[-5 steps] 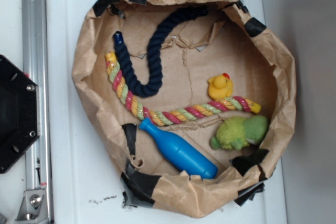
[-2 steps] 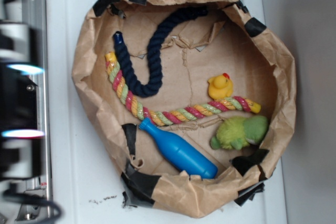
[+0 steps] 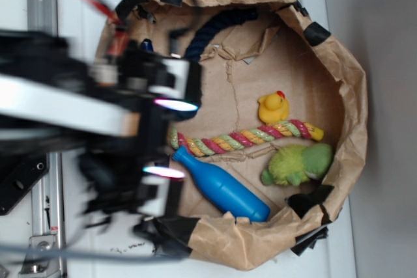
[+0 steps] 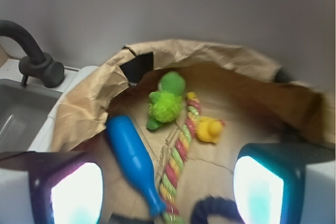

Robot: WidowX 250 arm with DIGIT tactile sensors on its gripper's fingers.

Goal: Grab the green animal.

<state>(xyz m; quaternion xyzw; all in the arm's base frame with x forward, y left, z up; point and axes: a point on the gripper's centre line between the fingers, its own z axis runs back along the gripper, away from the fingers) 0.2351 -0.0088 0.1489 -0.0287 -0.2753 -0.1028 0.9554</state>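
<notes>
Gripper (image 3: 168, 138) was spread wide, empty, over the paper nest's (image 3: 345, 69) left side. Green animal (image 4: 165, 100) lay by the far rim; approach should clear the rope (image 4: 177, 163).

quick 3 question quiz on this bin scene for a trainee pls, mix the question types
1. True or false: the gripper already touches the green animal.
2. Which object lies between the green animal and the yellow duck? A) blue bottle B) multicoloured rope C) dark blue rope
3. Fill in: in the exterior view, the blue bottle has its narrow neck pointing toward the ____.

Key
1. False; it is apart from the toy, jaws spread.
2. B, the multicoloured rope.
3. gripper.
</notes>
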